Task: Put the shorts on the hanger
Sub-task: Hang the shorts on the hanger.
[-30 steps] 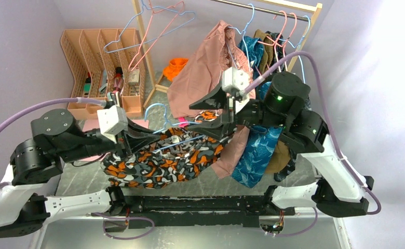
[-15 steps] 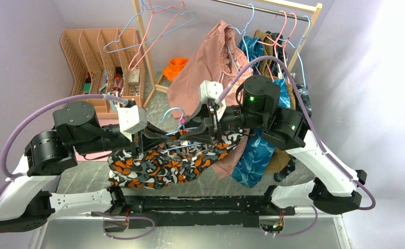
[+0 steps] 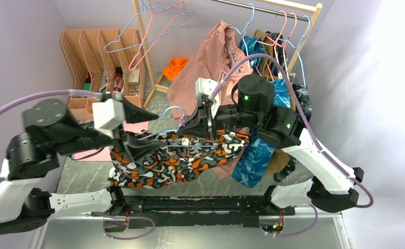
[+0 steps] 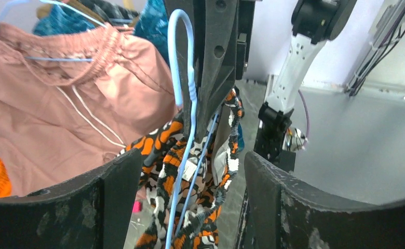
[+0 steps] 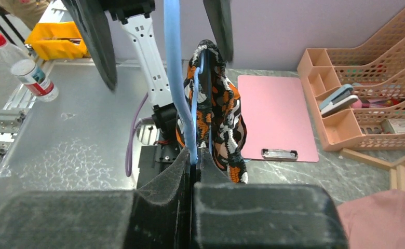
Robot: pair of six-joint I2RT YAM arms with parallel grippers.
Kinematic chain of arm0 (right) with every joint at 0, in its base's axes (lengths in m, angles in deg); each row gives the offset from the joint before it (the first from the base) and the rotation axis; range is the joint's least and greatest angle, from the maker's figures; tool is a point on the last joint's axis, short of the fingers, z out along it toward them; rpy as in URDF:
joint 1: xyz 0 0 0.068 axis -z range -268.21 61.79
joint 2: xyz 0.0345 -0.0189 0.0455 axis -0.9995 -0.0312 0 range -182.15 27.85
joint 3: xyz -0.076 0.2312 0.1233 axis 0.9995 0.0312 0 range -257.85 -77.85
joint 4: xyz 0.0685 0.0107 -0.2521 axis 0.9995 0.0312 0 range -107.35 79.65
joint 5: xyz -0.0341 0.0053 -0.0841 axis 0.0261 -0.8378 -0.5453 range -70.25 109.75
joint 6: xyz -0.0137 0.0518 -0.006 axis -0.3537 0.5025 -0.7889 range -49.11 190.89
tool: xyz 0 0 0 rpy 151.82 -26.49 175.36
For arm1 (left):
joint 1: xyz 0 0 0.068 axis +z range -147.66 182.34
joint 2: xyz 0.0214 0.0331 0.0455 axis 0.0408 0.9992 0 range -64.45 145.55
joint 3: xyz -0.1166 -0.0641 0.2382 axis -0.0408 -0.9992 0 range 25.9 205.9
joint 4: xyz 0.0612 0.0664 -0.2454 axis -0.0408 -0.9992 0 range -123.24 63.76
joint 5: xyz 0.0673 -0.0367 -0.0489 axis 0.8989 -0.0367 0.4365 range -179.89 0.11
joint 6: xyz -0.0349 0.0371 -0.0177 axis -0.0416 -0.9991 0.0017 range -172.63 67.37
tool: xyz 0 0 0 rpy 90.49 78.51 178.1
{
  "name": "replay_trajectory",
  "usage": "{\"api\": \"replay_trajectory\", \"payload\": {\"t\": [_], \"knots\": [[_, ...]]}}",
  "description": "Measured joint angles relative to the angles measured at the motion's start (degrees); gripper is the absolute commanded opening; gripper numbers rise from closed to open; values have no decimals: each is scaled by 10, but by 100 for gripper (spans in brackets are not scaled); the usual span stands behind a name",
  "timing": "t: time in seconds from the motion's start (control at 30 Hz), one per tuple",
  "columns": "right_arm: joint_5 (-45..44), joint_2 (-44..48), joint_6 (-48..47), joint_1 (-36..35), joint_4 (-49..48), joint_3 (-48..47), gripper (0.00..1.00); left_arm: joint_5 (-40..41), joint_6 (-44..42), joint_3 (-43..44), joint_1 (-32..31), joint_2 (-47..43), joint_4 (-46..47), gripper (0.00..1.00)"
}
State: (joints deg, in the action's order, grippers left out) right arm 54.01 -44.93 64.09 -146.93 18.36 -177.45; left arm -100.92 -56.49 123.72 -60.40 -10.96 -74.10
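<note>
The camouflage-print shorts (image 3: 169,162) hang draped over the light-blue hanger (image 3: 173,111) above the table's middle. My right gripper (image 3: 188,127) is shut on the hanger's wire just below the hook; in the right wrist view the right gripper (image 5: 192,155) pinches the blue hanger (image 5: 174,62), with the shorts (image 5: 221,114) hanging beyond it. My left gripper (image 3: 138,132) stands open just left of the shorts. In the left wrist view the left gripper (image 4: 192,161) frames the hanger (image 4: 182,78) and the shorts (image 4: 164,150) without touching them.
A dusty-pink garment (image 3: 205,72) and a blue leaf-print garment (image 3: 257,155) hang from the rack (image 3: 273,8) close behind. Pink file organisers (image 3: 102,57) stand at the back left. A pink clipboard (image 5: 275,114) lies on the table, and a bottle (image 5: 31,72) sits near the edge.
My left gripper has opened, let go of the hanger and drawn back to the left. My right gripper has shifted left and closed on the hanger's neck.
</note>
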Motion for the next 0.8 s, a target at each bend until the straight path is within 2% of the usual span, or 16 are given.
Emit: {"api": "replay_trajectory", "payload": {"t": [0.37, 0.5, 0.6, 0.8], "knots": [[-53, 29, -8, 0, 20, -27, 0, 100, 51, 15, 0, -128, -21, 67], [-73, 43, -8, 0, 17, -14, 0, 184, 88, -12, 0, -129, -48, 68], [-94, 49, -7, 0, 12, 2, 0, 279, 138, -22, 0, -116, -84, 70], [-141, 49, -4, 0, 8, 12, 0, 370, 224, 5, 0, -70, -136, 73]]}}
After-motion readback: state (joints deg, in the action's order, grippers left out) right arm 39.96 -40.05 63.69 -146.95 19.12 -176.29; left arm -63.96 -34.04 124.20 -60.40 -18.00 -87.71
